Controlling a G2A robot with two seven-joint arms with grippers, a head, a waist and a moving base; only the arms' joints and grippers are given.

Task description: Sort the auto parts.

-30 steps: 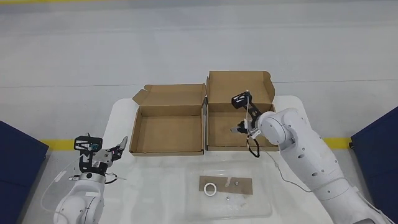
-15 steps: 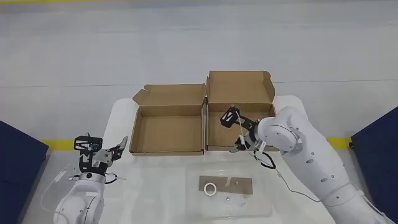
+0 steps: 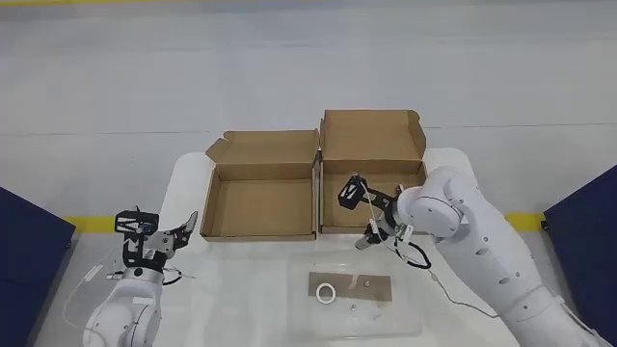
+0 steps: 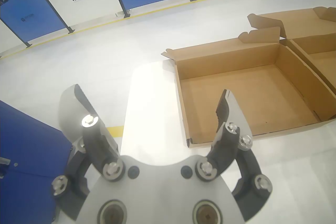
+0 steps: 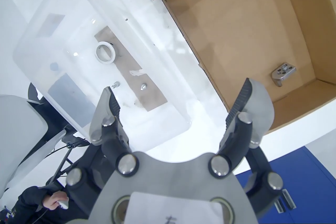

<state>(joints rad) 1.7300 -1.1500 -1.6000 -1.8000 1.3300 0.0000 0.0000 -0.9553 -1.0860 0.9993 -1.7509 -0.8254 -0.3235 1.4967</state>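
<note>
Top view: left box (image 3: 260, 207) and right box (image 3: 371, 169) stand open side by side at the far side of the table (image 3: 241, 270); the nearer clear tray (image 3: 395, 318) holds a white ring (image 3: 327, 294). Left wrist view: left gripper (image 4: 151, 93), fingers apart, near-left of the left box. Right wrist view: right gripper (image 5: 178, 86), fingers apart; metal bracket (image 5: 283, 72) in the right box, two bolts (image 5: 143, 86) in the tray.

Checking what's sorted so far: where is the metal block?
In the right wrist view, the metal block lies inside the right cardboard box, near one corner.
</note>
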